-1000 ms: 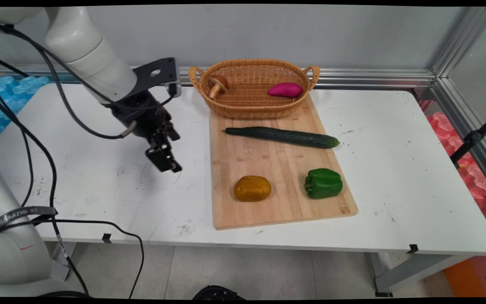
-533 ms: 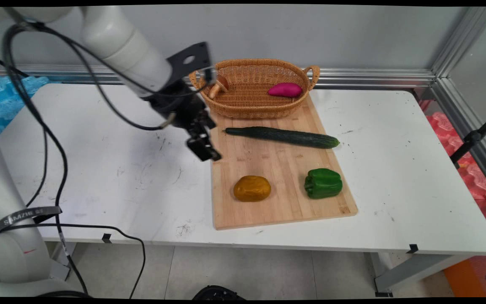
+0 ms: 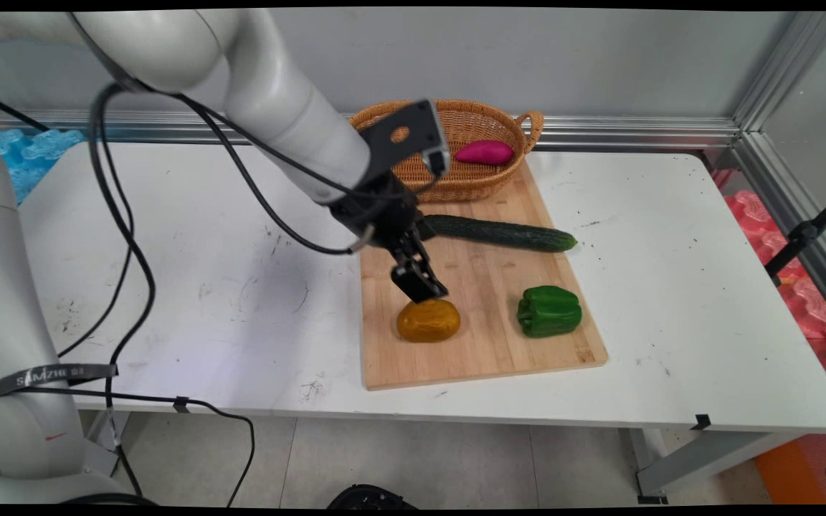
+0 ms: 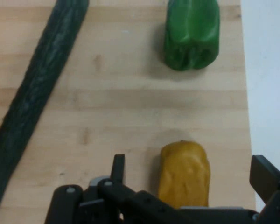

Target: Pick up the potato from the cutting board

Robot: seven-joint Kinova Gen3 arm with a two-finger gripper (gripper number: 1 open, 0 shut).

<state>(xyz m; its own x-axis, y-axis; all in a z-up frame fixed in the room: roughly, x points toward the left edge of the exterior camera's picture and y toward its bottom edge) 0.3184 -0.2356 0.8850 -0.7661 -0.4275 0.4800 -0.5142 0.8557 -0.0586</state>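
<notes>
Main view: black two-finger gripper (image 3: 420,283) hangs just over the far side of the yellow-brown rounded potato (image 3: 428,319), which lies near the front-left part of the rectangular wooden cutting board (image 3: 481,347). From this angle I can't tell how the jaws stand. Glossy green bell pepper (image 3: 549,311) sits toward the board's front-right, well apart from the potato, bare wood between them. Long dark green cucumber (image 3: 502,233) lies across the board's far half, long axis roughly left-right, right tip at the board's right edge; its left end is hidden behind the wrist. Oval wicker basket with handles (image 3: 488,122) stands on the board's far edge, its left part covered by the arm; a magenta sweet potato (image 3: 484,152) lies inside toward the right. White table (image 3: 707,301) is bare right of the board and wide open on the left.

Hand view: jaws stand open, one finger (image 4: 118,169) to each side of the potato (image 4: 185,172), not touching it. Potato's long axis runs along the view's vertical; its near end is cut off by the linkage. Cucumber (image 4: 32,98) runs diagonally at left, both ends cut off. Pepper (image 4: 192,33) is cropped at the top edge. Board's edge (image 4: 245,102) meets the table at right.
</notes>
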